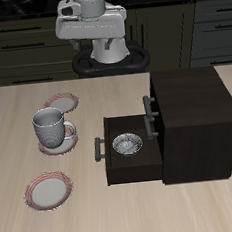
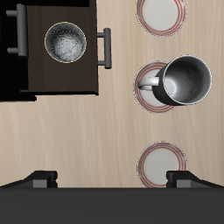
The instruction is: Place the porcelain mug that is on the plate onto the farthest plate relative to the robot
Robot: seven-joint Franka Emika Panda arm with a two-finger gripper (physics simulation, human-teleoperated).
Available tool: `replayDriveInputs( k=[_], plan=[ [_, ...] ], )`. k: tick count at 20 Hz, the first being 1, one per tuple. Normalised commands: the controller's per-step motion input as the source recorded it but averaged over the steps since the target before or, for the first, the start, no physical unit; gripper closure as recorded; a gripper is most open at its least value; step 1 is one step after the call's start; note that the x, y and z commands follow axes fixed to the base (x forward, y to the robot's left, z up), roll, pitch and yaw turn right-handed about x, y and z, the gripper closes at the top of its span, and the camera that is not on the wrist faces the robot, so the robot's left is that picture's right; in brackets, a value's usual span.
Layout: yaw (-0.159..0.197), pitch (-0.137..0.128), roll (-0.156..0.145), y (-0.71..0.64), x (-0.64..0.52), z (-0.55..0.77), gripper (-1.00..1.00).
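Exterior view: nothing done yet, by the look of it. Mug [image 1: 51, 126] upright on the plate [image 1: 62, 139], the middle saucer of three in a row beside the open drawer [image 1: 125, 150] of the dark cabinet [image 1: 194, 121]. Pale, glossy, cylindrical, loop handle turned toward the drawer. Farthest plate [image 1: 49, 190], pink-rimmed, bare, nearer the table's front edge than the mug. Twin saucer [image 1: 59, 101] farther back, also bare. Gripper up near the base, well apart from the mug; pincer state not readable here.

Wrist view: mug [image 2: 183, 80] seen from above, hollow and empty, handle toward the drawer holding the bowl [image 2: 65, 42]. Fingertips [image 2: 41, 178] wide apart, spread, pinching nothing. Left to do: reach, grasp, lift, carry, set down.
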Motion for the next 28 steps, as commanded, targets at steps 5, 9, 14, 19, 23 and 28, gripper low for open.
replayDriveInputs(
  k=[5, 9, 14, 19, 23, 28],
  plan=[
    [-0.025, -0.003, -0.002, -0.38, 0.17, 0.04, -1.0],
    [0.03, -0.007, 0.051, -0.29, 0.14, 0.0, -1.0],
    [0.043, -0.022, 0.04, -0.34, 0.15, 0.0, -1.0],
    [-0.022, -0.003, -0.054, -0.52, 0.13, 0.03, -1.0],
    [-0.009, -0.017, -0.023, -0.44, 0.03, 0.06, -1.0],
    [-0.03, -0.015, -0.018, -0.52, 0.12, 0.05, -1.0]
  ],
)
